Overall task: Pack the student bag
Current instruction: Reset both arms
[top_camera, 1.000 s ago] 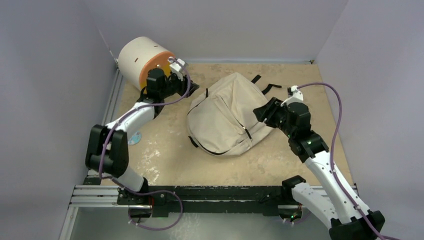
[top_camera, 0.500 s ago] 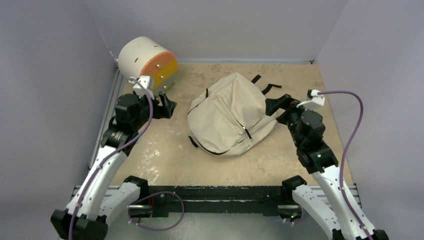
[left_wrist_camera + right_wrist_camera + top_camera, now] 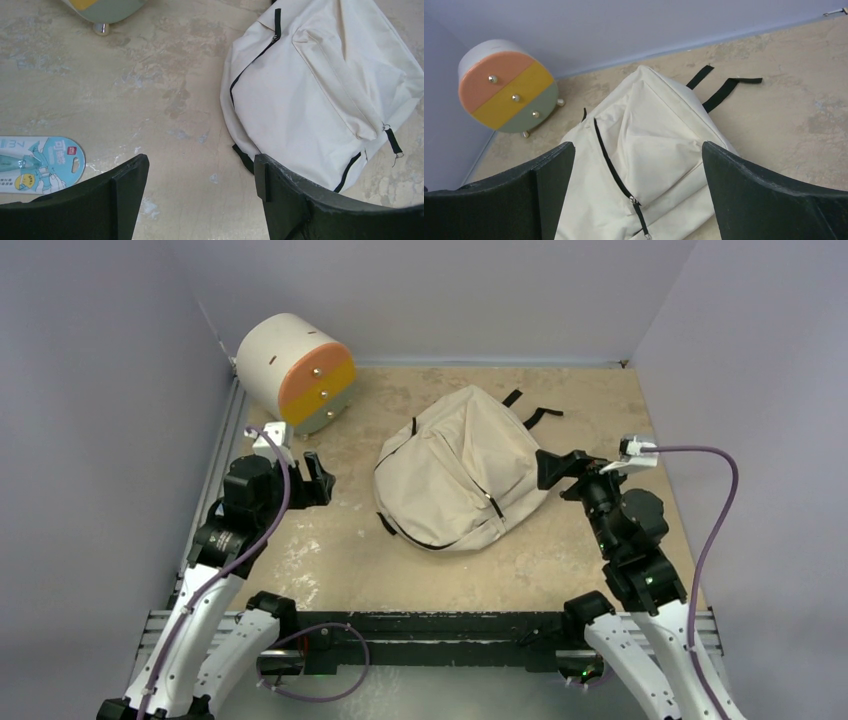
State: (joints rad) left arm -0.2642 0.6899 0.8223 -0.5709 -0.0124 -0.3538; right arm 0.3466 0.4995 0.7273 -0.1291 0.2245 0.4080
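1. Student bag (image 3: 455,470) lies flat on the tabletop (image 3: 330,550), about mid-width and toward the back, between the two arms. Its black straps (image 3: 724,87) trail off the far end. The zipper lines read as shut, so nothing has been packed yet, by my judgement.
2. Left hand (image 3: 200,165): fingers spread wide, nothing between them, hovering over bare tabletop just beside the bag's left edge.
3. Right hand (image 3: 638,150): fingers likewise spread and empty, raised at the bag's right side and aimed across it.
4. Other items: a blue carded pack (image 3: 40,165) lies flat on the tabletop to the left of the left hand. A round drawer unit (image 3: 295,370) with an orange, yellow and green front stands in the far left corner, well apart from the bag.
5. Handling estimate: thin fabric, slack and creased, so probably light and near empty. It should fold, bunch and slide on the smooth surface rather than hold its shape. It is not fragile.
6. Where to take hold: the main zipper pull (image 3: 633,201) is small but the most useful point. Pulling it with one hand alone would likely drag the whole bag.
7. Suggested approach: one hand pinches the fabric or a strap near the zipper's end as an anchor, and the other draws the pull along the track.
8. Risk: fingers closing on loose cloth instead of the pull.
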